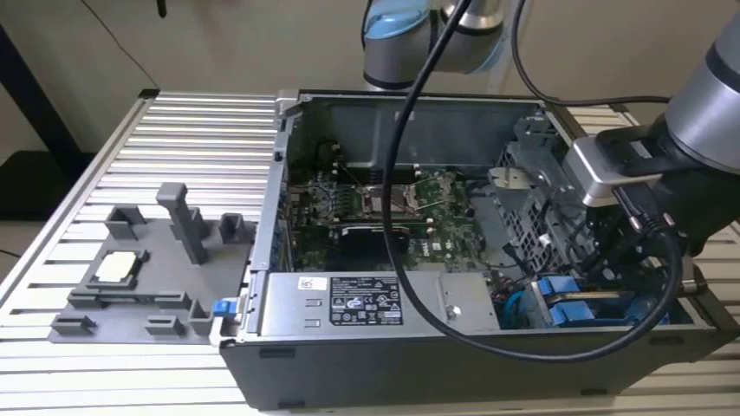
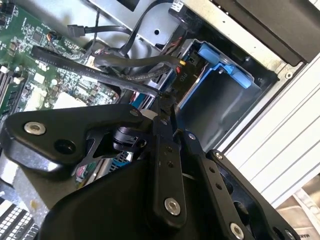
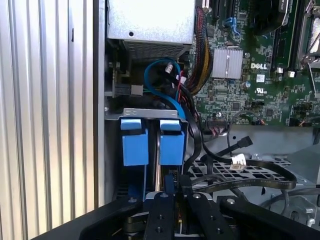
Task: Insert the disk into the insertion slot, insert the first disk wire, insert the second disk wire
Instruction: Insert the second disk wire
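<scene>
So the disk (image 3: 172,142) is already sitting in the slot (image 3: 150,112), right beside the other blue-tabbed drive (image 3: 134,142). The tool (image 3: 176,196) is hanging just beside it among black cables (image 3: 250,170). It's nearly closed. The case (image 1: 382,373) is resting on the ribbed surface (image 1: 185,130).

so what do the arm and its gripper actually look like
The arm has silver-grey tubular links with pale blue joint caps and a silver wrist block. A thick black cable runs down from it. The gripper is matte black, built of bolted linkage bars with silver screw heads.
</scene>
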`<state>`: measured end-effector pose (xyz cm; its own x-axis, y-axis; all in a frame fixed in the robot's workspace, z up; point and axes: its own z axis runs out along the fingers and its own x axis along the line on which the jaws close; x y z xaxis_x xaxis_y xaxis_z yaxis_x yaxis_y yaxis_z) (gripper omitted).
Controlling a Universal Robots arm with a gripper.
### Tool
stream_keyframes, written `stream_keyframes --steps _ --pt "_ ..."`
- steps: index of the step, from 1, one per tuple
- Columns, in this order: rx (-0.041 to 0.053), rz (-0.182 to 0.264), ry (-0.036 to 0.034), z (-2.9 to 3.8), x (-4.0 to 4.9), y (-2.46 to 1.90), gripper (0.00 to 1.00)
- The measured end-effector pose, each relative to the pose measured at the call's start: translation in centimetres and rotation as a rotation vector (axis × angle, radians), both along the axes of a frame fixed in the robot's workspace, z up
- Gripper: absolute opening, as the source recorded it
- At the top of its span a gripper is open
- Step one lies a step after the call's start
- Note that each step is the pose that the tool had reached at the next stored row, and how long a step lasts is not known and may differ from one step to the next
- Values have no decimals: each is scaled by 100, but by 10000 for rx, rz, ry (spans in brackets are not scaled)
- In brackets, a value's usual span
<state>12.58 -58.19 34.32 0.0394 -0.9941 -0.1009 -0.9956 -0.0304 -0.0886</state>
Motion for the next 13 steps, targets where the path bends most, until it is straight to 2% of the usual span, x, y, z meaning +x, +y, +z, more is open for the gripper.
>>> stream_keyframes --steps 2,6,13 --pt "2 -73 1 -6 2 1 16" --pt "3 -490 2 -15 3 1 16" --pt "1 -533 1 -15 2 6 16"
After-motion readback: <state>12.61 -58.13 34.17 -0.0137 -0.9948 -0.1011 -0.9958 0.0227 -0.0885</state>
